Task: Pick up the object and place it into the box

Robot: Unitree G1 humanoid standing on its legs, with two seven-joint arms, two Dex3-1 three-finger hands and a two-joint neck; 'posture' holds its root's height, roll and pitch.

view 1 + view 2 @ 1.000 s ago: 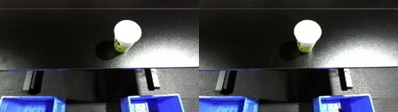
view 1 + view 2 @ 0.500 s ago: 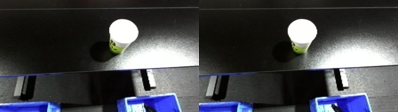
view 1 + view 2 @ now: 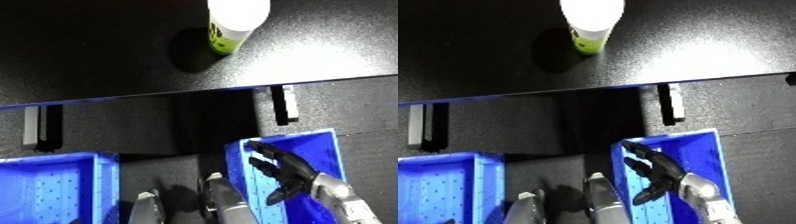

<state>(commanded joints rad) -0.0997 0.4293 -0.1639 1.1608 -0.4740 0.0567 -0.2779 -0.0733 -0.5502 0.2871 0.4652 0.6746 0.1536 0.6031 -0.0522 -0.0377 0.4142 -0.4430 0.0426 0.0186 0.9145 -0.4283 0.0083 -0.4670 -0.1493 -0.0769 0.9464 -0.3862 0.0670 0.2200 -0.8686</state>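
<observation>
A bottle (image 3: 233,25) with a white cap and a yellow-green body stands upright on the black table (image 3: 107,60), at the top of the view. My right hand (image 3: 289,172) comes in from the lower right, black fingers spread and open, holding nothing. It hovers over the right blue bin (image 3: 324,145), well below and apart from the bottle. My left hand shows in no view.
A second blue bin (image 3: 53,190) with a perforated floor sits at the lower left. Two table brackets (image 3: 282,105) hang below the table's front edge. Silver robot parts (image 3: 222,200) show between the bins at the bottom.
The camera has tilted down, so the bottle and table sit higher in view and the bins show more. My right hand has come into view over the right bin.
</observation>
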